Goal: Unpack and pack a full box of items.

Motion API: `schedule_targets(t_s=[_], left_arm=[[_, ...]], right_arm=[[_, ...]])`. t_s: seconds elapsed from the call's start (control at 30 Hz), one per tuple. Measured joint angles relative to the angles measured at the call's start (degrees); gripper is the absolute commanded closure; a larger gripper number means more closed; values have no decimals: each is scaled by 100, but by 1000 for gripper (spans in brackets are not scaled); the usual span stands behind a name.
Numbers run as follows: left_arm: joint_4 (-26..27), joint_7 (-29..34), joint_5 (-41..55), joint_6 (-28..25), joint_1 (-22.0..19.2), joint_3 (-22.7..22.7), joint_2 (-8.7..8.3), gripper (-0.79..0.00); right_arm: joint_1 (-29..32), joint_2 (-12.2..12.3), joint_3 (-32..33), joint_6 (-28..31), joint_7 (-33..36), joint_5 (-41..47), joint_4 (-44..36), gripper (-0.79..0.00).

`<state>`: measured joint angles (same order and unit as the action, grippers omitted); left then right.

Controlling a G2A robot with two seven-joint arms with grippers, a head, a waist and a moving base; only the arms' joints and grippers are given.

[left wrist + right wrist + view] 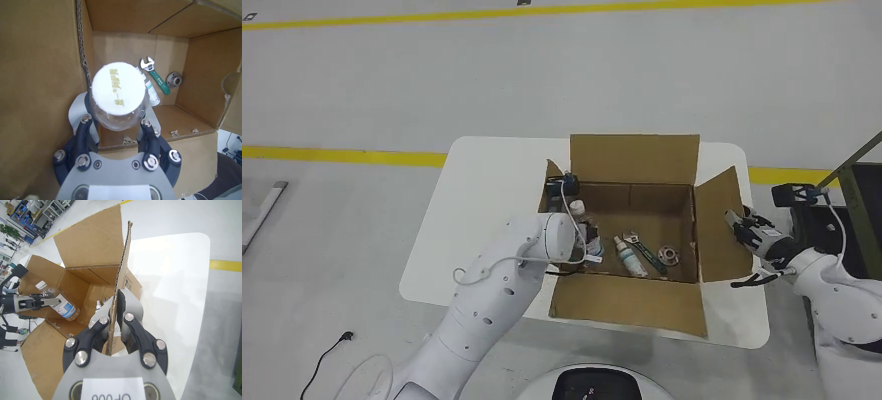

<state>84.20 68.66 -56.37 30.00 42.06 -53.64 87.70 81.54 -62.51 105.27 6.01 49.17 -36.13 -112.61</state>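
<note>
Clear plastic bottle [117, 89] with a white screw cap and a pale blue label, hanging tilted inside the open cardboard box [634, 160], close to its left wall and off the box floor. Pinched across the upper body, just under the shoulder, by the left gripper [115, 115], jaws closed onto the plastic from both sides. Likely thin-walled and light, perhaps with a little clear liquid low down. Apt to dent under a hard squeeze and to slip on its smooth wall. Best taken across the labelled middle or near the stiffer shoulder, as now, with moderate pressure and the cap uppermost.

On the box floor beyond: a small white spray bottle [152, 92] lying flat, a green-handled adjustable wrench [156, 77] just beside it, and a round metal flange [174, 80] near that. Both metal pieces probably heavy and rigid, in no danger of crushing.

Right gripper [115, 313] outside the box, jaws pressed together on the edge of the right flap [122, 262], holding it clear of the opening. Corrugated card, stiff but easily creased.

Box resting on a white table [492, 200] with rounded corners. Around it, pale grey floor [392, 80] marked with yellow lines. Shelving and racks far off in the room.
</note>
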Motion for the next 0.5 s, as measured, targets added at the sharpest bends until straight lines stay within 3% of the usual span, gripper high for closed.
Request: schedule_targets(t_s=[0.33,0.5], left_arm=[[442,-184,-15,-170,-56,-94,6,0],[186,-222,-282,-108,-23,60,25,0]], right_arm=[[157,28,-94,5,-136,-25,-45,0],[238,42,-96,-8,-191,-28,-56,0]])
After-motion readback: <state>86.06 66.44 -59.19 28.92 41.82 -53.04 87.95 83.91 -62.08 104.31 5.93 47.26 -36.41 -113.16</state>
